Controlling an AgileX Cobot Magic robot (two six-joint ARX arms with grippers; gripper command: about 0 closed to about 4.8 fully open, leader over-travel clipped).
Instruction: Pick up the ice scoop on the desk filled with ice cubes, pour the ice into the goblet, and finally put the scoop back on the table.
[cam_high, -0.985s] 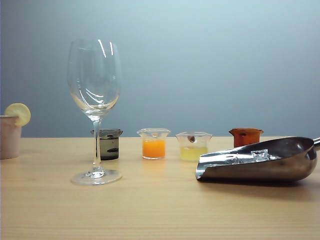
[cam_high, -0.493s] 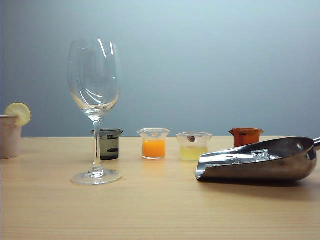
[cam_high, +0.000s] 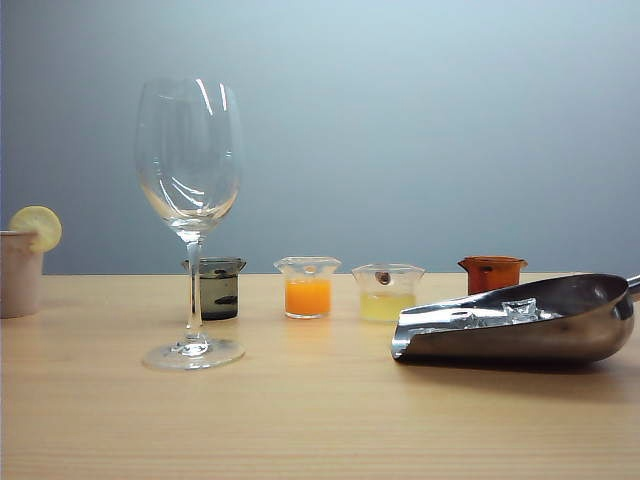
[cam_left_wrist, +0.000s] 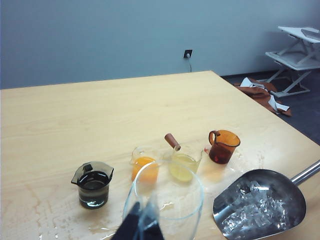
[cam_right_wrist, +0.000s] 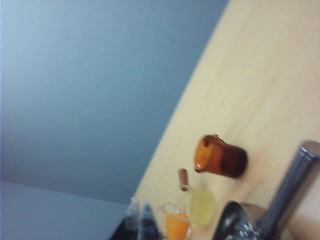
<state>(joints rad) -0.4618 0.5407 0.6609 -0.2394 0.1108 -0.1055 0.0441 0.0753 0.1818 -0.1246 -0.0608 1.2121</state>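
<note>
The goblet (cam_high: 188, 160) stands upright and empty at the left of the light-wood table (cam_high: 320, 420). At the right lies the steel ice scoop (cam_high: 520, 325), mouth toward the goblet, with ice cubes (cam_high: 500, 312) in it. No gripper shows in the exterior view. In the left wrist view my left gripper (cam_left_wrist: 142, 225) is shut and empty, in front of the goblet's rim (cam_left_wrist: 195, 200); the scoop (cam_left_wrist: 260, 205) and its ice cubes (cam_left_wrist: 255, 212) lie beside it. My right gripper (cam_right_wrist: 140, 217), blurred, is shut on nothing, apart from the scoop's handle (cam_right_wrist: 290, 195).
Behind the goblet runs a row of small vessels: a dark beaker (cam_high: 217, 288), an orange one (cam_high: 307, 288), a yellow one (cam_high: 386, 292) and an amber cup (cam_high: 491, 273). A beige cup with a lemon slice (cam_high: 20, 270) stands at the far left edge.
</note>
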